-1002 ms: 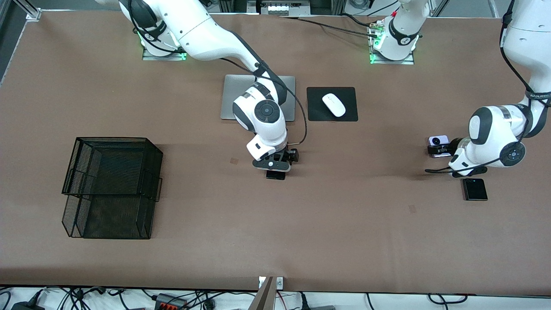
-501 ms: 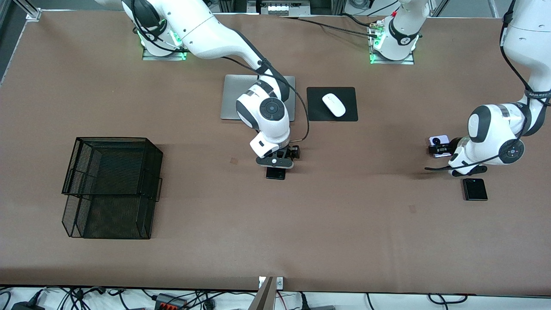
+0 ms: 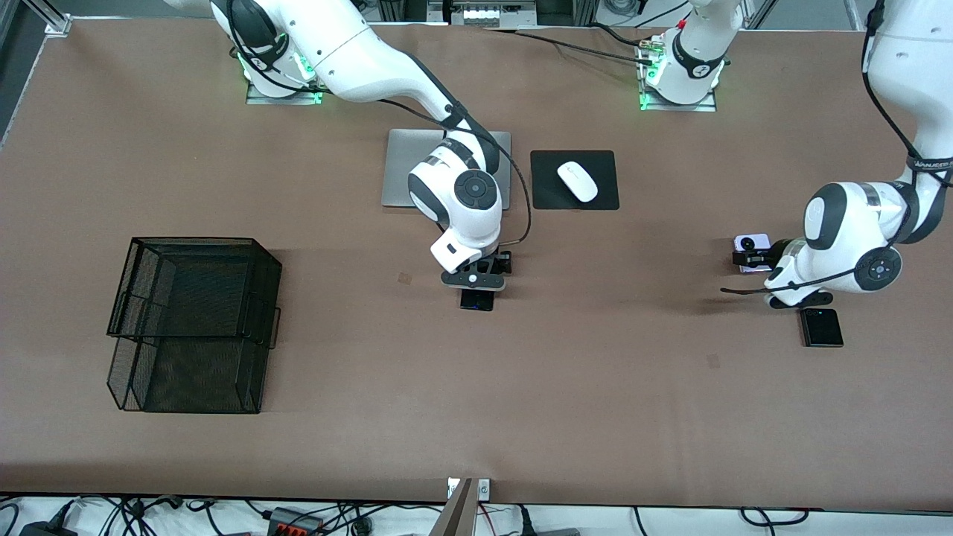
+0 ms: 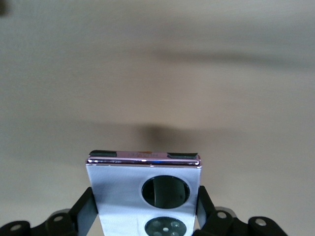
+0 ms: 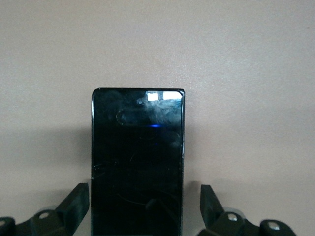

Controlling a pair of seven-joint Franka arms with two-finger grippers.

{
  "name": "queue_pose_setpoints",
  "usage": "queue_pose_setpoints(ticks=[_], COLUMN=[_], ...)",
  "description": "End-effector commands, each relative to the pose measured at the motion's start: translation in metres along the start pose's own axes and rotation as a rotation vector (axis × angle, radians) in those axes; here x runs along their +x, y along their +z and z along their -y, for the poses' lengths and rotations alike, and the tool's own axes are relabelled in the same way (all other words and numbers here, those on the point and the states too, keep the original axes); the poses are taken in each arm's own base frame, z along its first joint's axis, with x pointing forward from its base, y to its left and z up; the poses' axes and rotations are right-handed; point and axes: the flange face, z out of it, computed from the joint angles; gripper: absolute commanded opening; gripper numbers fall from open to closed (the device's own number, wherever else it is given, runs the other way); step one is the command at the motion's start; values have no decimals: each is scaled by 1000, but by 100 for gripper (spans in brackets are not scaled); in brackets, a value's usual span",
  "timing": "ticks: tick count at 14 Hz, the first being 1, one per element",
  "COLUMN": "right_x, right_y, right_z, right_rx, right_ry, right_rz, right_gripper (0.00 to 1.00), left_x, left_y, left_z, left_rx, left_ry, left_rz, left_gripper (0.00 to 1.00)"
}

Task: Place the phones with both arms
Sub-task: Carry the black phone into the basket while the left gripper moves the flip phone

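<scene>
The lilac flip phone (image 3: pixel 752 243) with two black camera circles sits between the fingers of my left gripper (image 3: pixel 749 257), at the left arm's end of the table. In the left wrist view the fingers (image 4: pixel 87 209) press both sides of this phone (image 4: pixel 118 191); my left gripper (image 4: pixel 146 206) is shut on it. A small black flip phone (image 3: pixel 821 327) lies on the table nearer the front camera. My right gripper (image 3: pixel 476 289) hangs open over the long black phone (image 3: pixel 476 301) at mid-table. The right gripper (image 5: pixel 143 196) straddles that phone (image 5: pixel 138 147) with a gap on each side.
A black wire basket (image 3: pixel 193 320) stands toward the right arm's end. A silver laptop (image 3: pixel 402 179) lies under the right arm, beside a white mouse (image 3: pixel 578 181) on a black pad (image 3: pixel 547 195).
My left gripper has shut on the lilac phone and carried it a little toward the right arm's end. The right hand has shifted slightly over the long black phone, still open.
</scene>
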Motion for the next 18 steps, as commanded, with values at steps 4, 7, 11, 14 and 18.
queue_pose_setpoints(ticks=[4, 7, 11, 14, 18], right_x=[-2, -2, 4, 38, 103], right_y=[11, 12, 7, -30, -111], right_z=[5, 6, 1, -20, -103], right_rx=[-5, 0, -6, -2, -93], right_ry=[13, 13, -1, 39, 30], right_rz=[-20, -23, -27, -42, 20], right_gripper=[100, 100, 30, 24, 24], left_x=[-8, -5, -1, -1, 5], left_y=[-84, -97, -116, -137, -141], left_z=[-97, -119, -153, -179, -224], left_rx=[28, 27, -13, -57, -155], left_ry=[52, 52, 57, 49, 47], left_rz=[-47, -76, -109, -139, -124], left_gripper=[31, 31, 31, 31, 30])
